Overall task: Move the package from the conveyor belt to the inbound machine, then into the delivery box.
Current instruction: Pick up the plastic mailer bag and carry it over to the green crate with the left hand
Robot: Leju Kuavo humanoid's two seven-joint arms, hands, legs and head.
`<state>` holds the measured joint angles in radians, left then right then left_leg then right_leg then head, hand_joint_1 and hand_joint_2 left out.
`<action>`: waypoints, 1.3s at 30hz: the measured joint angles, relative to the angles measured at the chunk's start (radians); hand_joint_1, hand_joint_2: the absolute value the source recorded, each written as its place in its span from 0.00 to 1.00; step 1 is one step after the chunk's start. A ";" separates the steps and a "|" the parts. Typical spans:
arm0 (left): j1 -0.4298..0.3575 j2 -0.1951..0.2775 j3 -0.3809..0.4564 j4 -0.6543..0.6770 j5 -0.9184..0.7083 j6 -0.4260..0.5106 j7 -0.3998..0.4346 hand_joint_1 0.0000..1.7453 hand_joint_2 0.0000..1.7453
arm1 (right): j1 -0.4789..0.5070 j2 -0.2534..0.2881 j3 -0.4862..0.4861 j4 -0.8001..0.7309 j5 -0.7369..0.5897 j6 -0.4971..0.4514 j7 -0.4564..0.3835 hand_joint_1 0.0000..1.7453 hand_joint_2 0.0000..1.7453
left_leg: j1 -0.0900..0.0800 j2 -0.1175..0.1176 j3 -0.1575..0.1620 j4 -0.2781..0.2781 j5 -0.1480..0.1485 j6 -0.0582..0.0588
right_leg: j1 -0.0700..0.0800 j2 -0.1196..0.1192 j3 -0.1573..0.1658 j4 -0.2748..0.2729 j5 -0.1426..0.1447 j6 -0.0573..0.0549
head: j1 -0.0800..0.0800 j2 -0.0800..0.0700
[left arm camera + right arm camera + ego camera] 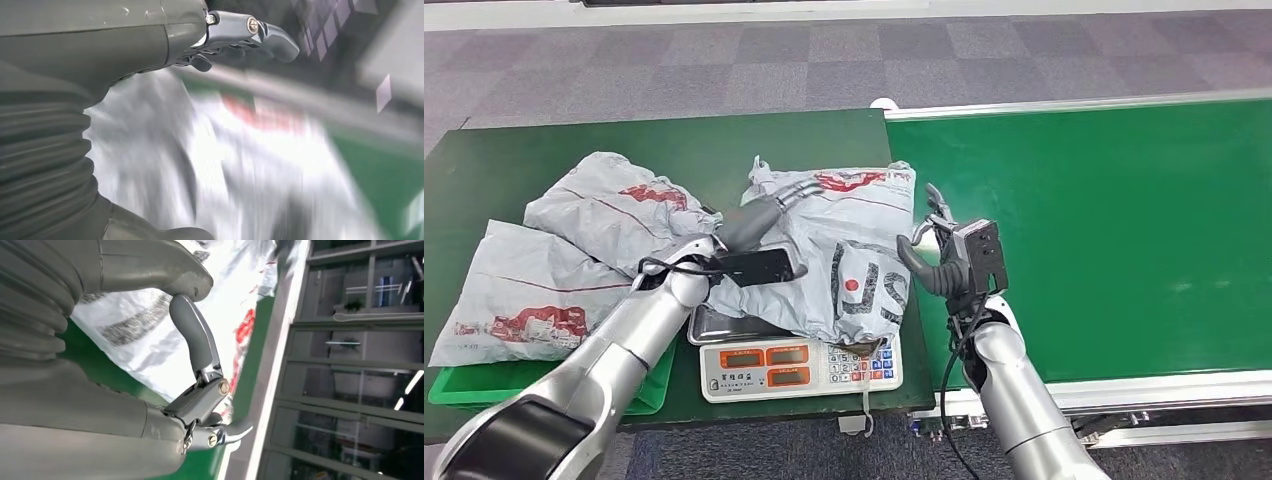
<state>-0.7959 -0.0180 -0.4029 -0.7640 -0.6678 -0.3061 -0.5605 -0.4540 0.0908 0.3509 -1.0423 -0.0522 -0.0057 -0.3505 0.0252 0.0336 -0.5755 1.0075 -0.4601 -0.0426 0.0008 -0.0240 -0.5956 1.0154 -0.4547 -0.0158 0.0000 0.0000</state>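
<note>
My left hand (769,212) lies with its fingers (802,189) stretched out and spread over the top of the package (844,255); I cannot tell whether they press on it or hover just above, and they grip nothing. In the left wrist view the picture is blurred, with the fingertips (280,40) over the grey wrapping (220,165). My right hand (939,245) stands just beside the package's right edge, fingers apart and curved, holding nothing; in the right wrist view one finger (196,337) arches in front of the wrapping (150,335). The package is a crumpled grey mailer with red and black print, resting on the tray of the scale (799,368), whose orange displays face me. The scale sits on the dark green table (674,135), next to the conveyor belt (1104,220). To the left, two more grey mailers (574,250) lie piled over a green bin (459,388).
</note>
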 joint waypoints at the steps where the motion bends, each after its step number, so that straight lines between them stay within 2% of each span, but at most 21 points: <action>1: -0.035 -0.005 -0.025 0.043 -0.011 -0.069 -0.011 0.00 1.00 | 0.007 0.000 -0.004 -0.003 0.003 0.009 0.002 0.00 1.00 | 0.000 0.000 0.000 0.000 0.000 0.000 | 0.000 0.000 0.000 0.000 0.000 0.000 | 0.000 0.000; 6: -0.177 -0.031 -0.133 0.227 -0.007 -0.499 -0.005 0.00 1.00 | 0.008 0.001 -0.011 0.000 -0.006 0.049 0.015 0.00 1.00 | 0.000 0.002 -0.001 0.000 0.000 0.000 | -0.001 0.001 0.000 0.000 0.002 0.000 | 0.000 0.000; 7: -0.191 -0.035 -0.154 0.251 -0.005 -0.552 0.001 0.00 1.00 | 0.003 0.002 -0.011 0.003 -0.013 0.057 0.018 0.00 1.00 | 0.000 0.001 -0.001 0.000 0.000 0.000 | -0.002 0.001 0.000 0.000 0.002 0.000 | 0.000 0.000; 9: -0.207 -0.042 -0.193 0.289 -0.007 -0.593 0.009 0.00 1.00 | -0.004 0.005 -0.011 0.009 -0.027 0.072 0.022 0.00 1.00 | 0.000 0.001 -0.001 0.000 0.001 0.000 | -0.002 0.001 0.000 0.000 0.001 0.000 | 0.000 0.000; 15: -0.222 -0.064 -0.274 0.356 -0.013 -0.557 0.037 0.00 1.00 | -0.007 0.011 -0.011 0.013 -0.041 0.089 0.026 0.00 1.00 | 0.000 0.000 -0.001 0.000 0.001 0.000 | -0.002 0.000 0.000 0.001 0.001 0.000 | 0.000 0.000; 21: -0.215 -0.076 -0.312 0.382 -0.025 -0.425 0.035 0.00 1.00 | 0.001 0.011 -0.011 0.013 -0.046 0.108 0.020 0.00 1.00 | 0.000 -0.001 -0.001 0.000 0.002 0.001 | -0.002 -0.001 0.001 0.001 0.001 0.000 | 0.000 0.000; 25: -0.207 -0.076 -0.334 0.394 -0.028 -0.384 0.002 1.00 1.00 | 0.011 0.010 -0.011 0.013 -0.051 0.119 0.006 0.00 1.00 | 0.000 -0.002 0.000 0.000 0.002 0.001 | -0.002 -0.002 0.002 0.001 0.002 0.000 | 0.000 0.000; 29: -0.201 -0.074 -0.350 0.397 -0.028 -0.314 -0.029 1.00 1.00 | 0.021 0.010 -0.011 0.013 -0.058 0.124 -0.003 0.00 1.00 | 0.000 -0.003 0.000 0.000 0.003 0.001 | -0.002 -0.003 0.002 0.001 0.002 0.000 | 0.000 0.000; 33: -0.198 -0.077 -0.361 0.351 -0.028 -0.173 -0.053 1.00 1.00 | 0.042 0.003 -0.011 0.005 -0.080 0.127 -0.013 0.00 1.00 | 0.000 -0.003 0.000 0.000 0.004 0.001 | -0.002 -0.003 0.002 0.001 0.002 0.000 | 0.000 0.000; 36: -0.197 -0.064 -0.374 0.242 0.012 -0.154 -0.030 1.00 1.00 | 0.069 -0.008 -0.011 -0.006 -0.092 0.135 -0.021 0.00 1.00 | 0.000 -0.004 -0.002 0.000 0.003 0.001 | -0.002 -0.004 0.001 0.001 0.002 0.000 | 0.000 0.000; 39: -0.191 -0.023 -0.390 0.075 0.070 -0.171 0.002 1.00 1.00 | 0.095 -0.019 -0.015 -0.018 -0.096 0.143 -0.029 0.00 1.00 | -0.001 -0.002 -0.003 0.000 0.003 0.001 | -0.002 -0.003 -0.001 0.001 0.002 0.000 | 0.000 0.000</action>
<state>-0.9872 -0.0410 -0.7933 -0.6888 -0.5977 -0.4773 -0.5587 -0.3590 0.0722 0.3360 -1.0598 -0.1479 0.1372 -0.3794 0.0247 0.0314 -0.5785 1.0074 -0.4569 -0.0417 -0.0013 -0.0269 -0.5970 1.0160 -0.4526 -0.0154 0.0001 0.0000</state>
